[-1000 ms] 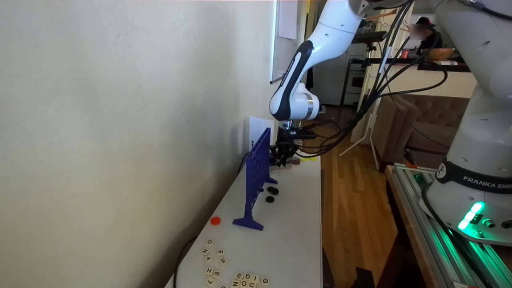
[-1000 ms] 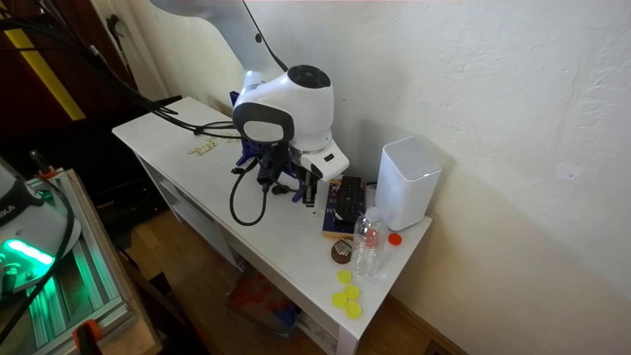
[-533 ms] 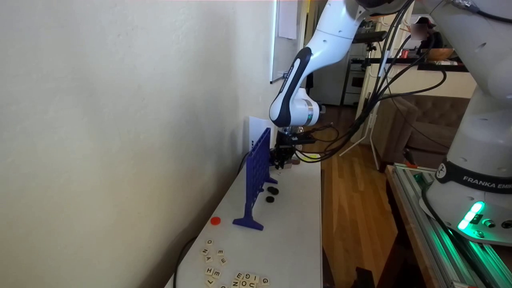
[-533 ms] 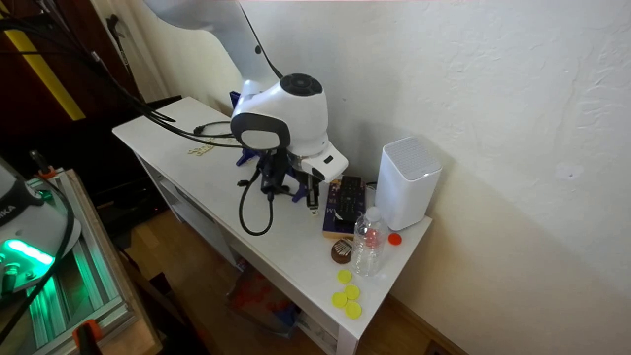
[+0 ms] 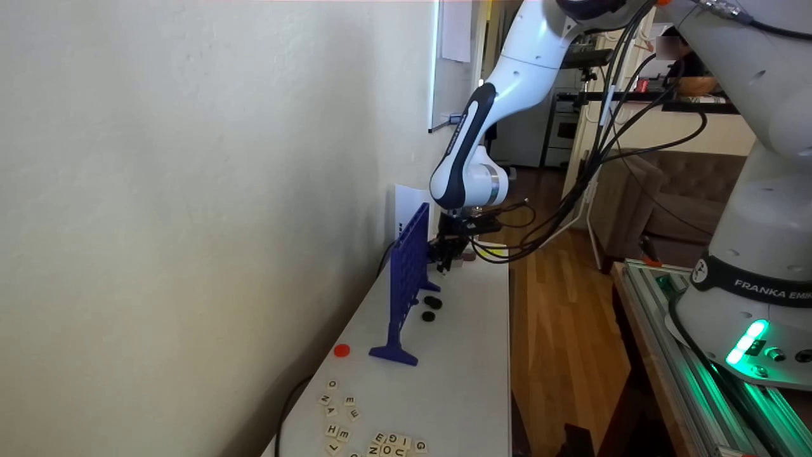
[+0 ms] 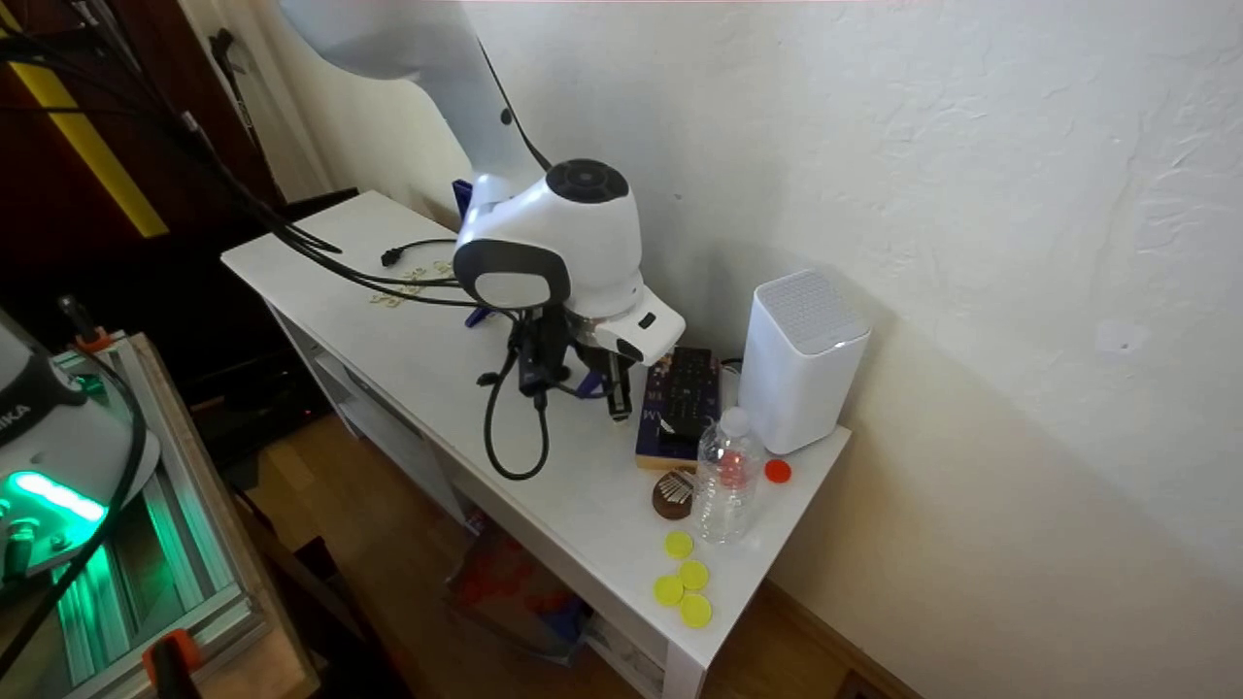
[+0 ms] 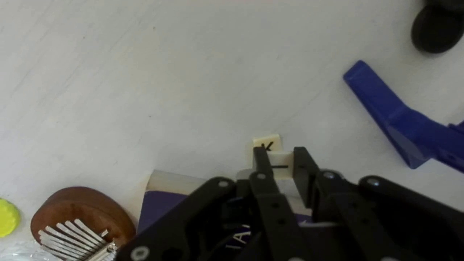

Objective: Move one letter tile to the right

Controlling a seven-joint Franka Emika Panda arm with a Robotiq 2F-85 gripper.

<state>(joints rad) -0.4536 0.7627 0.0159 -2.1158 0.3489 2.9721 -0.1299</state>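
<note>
Letter tile [image 7: 282,173] is clamped by opposite sides in the claw [image 7: 280,156] near the K tile [image 7: 267,140], presumably keeping its underside free for release onto the surface [image 7: 181,90].

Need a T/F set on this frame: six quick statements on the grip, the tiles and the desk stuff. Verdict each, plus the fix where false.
1. The fingers hold a tile. True.
2. Only one tile shows in the wrist view. False: a second tile shows there, partly hidden.
3. The bottle lies on its side. False: the bottle stands upright.
4. Four yellow discs lie on the desk. True.
5. The thumb piano sits on the book. False: the thumb piano sits on the desk beside the book.
6. The blue frame stands upright. True.
</note>
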